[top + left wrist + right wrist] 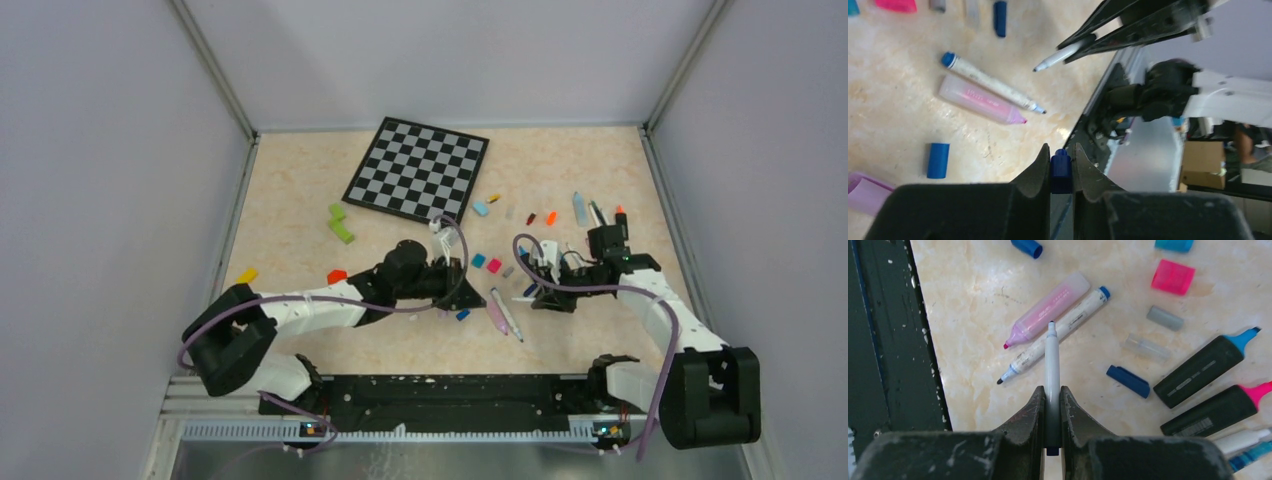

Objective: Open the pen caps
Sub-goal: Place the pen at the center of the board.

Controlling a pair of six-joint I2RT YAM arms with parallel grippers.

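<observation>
My left gripper [1061, 150] is shut on a small dark blue pen cap [1061, 172], which stands upright between the pads. My right gripper [1051, 390] is shut on a thin white pen [1051, 357], its bare tip pointing away over the table. In the top view the two grippers, left [478, 295] and right [540, 293], face each other a short gap apart. Below lie an uncapped pink highlighter [1048, 310] and a white marker [1058, 340]. Loose caps lie around them: blue [1128, 381], pink [1173, 276], grey [1165, 318], clear [1147, 347].
Two black highlighters [1205, 365] lie to the right with bare blue and pink tips. A checkered board [417, 168] sits at the back, with green blocks [340, 222], a red block [337, 275] and a yellow block [246, 274] to the left. A black rail [430, 390] runs along the near edge.
</observation>
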